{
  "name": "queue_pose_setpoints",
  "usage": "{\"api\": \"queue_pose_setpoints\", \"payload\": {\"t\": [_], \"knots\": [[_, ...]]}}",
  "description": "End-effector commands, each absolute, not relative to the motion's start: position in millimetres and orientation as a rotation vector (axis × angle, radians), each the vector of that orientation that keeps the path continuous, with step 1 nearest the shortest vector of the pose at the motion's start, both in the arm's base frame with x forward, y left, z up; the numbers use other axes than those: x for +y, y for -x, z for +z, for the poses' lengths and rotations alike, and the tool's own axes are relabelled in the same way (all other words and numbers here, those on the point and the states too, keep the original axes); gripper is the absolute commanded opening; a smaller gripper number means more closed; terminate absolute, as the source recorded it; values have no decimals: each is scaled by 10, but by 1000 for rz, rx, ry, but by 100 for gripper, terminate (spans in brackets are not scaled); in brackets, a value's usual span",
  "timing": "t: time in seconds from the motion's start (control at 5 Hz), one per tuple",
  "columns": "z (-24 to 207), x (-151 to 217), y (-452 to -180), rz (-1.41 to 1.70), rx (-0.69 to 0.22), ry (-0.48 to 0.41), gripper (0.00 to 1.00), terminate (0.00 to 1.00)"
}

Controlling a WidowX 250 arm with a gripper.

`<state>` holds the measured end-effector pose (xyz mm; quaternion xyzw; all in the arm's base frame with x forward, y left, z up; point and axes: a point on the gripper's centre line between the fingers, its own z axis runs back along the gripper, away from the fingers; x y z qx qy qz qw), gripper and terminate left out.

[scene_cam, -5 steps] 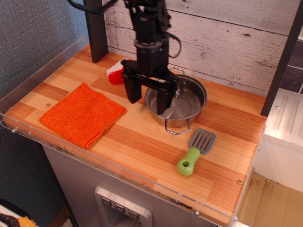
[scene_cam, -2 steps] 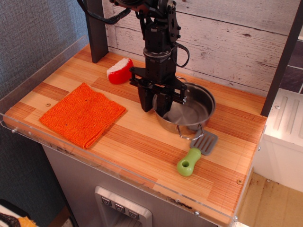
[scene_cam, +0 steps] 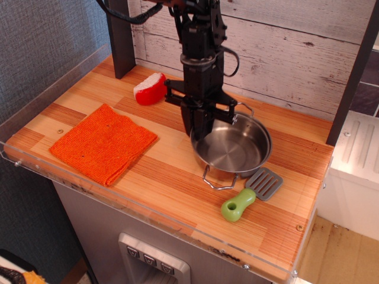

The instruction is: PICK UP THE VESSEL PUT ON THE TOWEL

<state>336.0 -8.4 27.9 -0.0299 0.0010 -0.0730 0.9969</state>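
Note:
The vessel, a shiny steel pot with two wire loop handles, is right of the counter's middle and looks tipped toward the front. My gripper points down at the pot's left rim with its fingers drawn together on that rim. The towel, an orange knitted cloth, lies flat at the front left, well apart from the pot.
A green-handled grey spatula lies against the pot's front right. A red-and-white wedge sits at the back, left of the arm. Dark posts stand at the back left and right. A clear low wall lines the left edge.
My gripper went from wide open over the pot to closed on its left rim. The pot shifted right and forward and tipped, pushing the spatula to the right.

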Motion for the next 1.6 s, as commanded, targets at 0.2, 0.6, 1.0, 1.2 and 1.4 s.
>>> {"api": "queue_pose_setpoints", "payload": {"t": [0.2, 0.6, 1.0, 1.2, 1.4], "knots": [[1198, 492, -3146, -15, -148, 160, 0, 0], [1000, 1336, -2922, 46, -69, 61, 0, 0], [693, 1604, -2768, 61, 55, 32, 0, 0], [633, 1624, -2736, 59, 80, 30, 0, 0], [638, 1604, -2727, 43, 88, 44, 0, 0]]}}
